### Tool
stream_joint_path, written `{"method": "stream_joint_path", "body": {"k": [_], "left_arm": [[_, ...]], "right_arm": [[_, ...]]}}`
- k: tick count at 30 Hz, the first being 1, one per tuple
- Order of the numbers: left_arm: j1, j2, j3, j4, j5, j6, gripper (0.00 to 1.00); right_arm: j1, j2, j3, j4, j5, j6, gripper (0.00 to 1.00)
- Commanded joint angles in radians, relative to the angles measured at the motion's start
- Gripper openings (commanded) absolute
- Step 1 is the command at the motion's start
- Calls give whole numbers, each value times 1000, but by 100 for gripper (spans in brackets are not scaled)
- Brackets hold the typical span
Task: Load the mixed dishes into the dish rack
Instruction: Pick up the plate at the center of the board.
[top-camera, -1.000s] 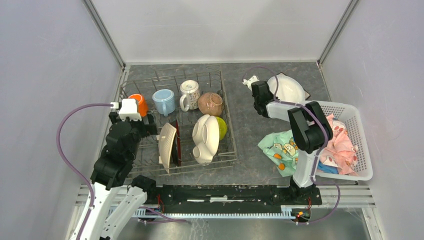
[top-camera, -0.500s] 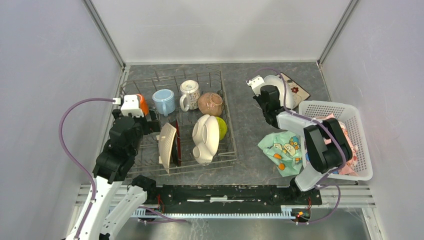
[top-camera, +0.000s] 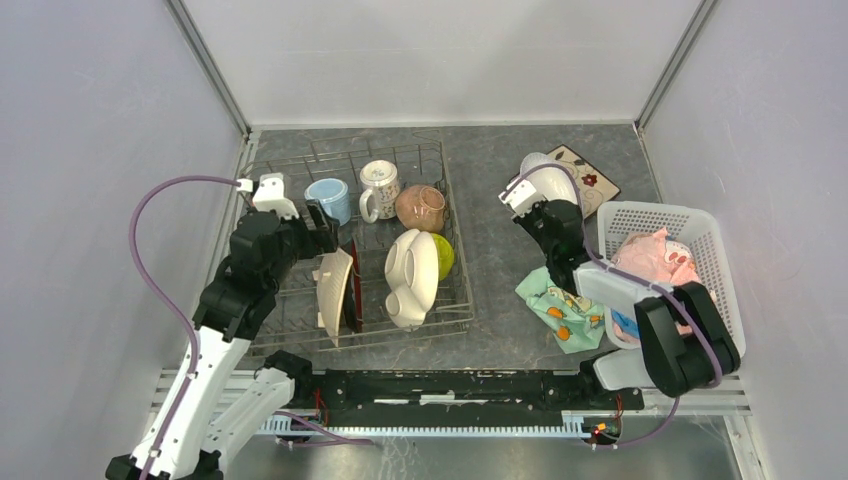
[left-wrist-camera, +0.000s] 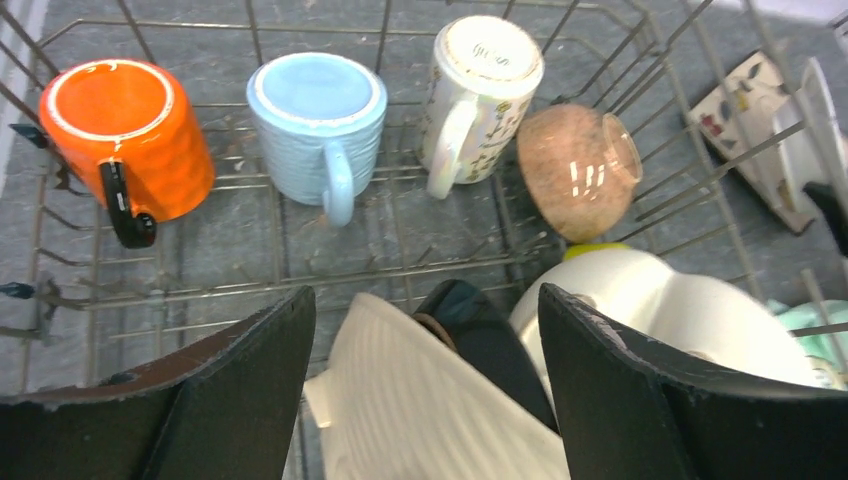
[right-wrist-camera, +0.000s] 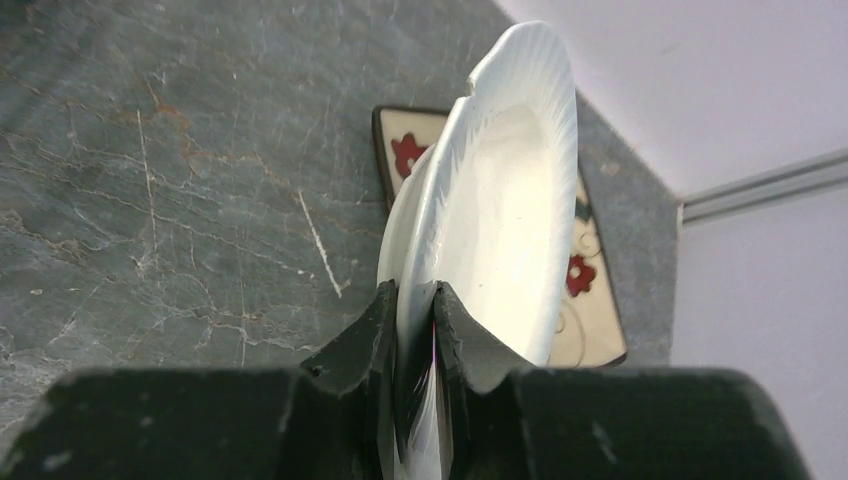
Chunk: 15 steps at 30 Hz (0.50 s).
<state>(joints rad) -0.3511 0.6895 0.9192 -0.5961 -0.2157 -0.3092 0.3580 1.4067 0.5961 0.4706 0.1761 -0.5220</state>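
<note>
The grey wire dish rack (top-camera: 345, 152) holds a light-blue mug (top-camera: 330, 198), a white patterned mug (top-camera: 378, 188), a tan bowl (top-camera: 420, 207), a lime-green bowl (top-camera: 444, 255), a cream three-section plate (top-camera: 412, 275), and an upright white ribbed plate (top-camera: 335, 290) beside a red-rimmed plate (top-camera: 352, 285). The orange mug (left-wrist-camera: 125, 130) shows only in the left wrist view. My left gripper (left-wrist-camera: 425, 300) is open and empty above the ribbed plate (left-wrist-camera: 420, 400). My right gripper (right-wrist-camera: 415, 300) is shut on the rim of a white plate (right-wrist-camera: 500, 190), held on edge above the table right of the rack (top-camera: 548, 185).
A square cream plate with red flowers (top-camera: 590, 178) lies flat at the back right, behind the held plate. A white perforated basket (top-camera: 700, 222) with a pink cloth (top-camera: 655, 255) stands at the right. A teal patterned cloth (top-camera: 555, 300) lies beside it.
My right gripper has lifted the white plate off the square flowered plate, tipped it on edge and drawn it nearer. My left arm has moved right over the rack, hiding the orange mug from above.
</note>
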Motion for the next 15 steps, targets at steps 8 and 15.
{"method": "stream_joint_path", "body": {"k": [8, 15], "left_arm": [[-5, 86, 118, 76, 131, -227, 80], [-6, 160, 164, 150, 237, -366, 76]], "right_arm": [[20, -239, 31, 204, -97, -263, 0], [61, -327, 162, 117, -159, -350, 0]]}}
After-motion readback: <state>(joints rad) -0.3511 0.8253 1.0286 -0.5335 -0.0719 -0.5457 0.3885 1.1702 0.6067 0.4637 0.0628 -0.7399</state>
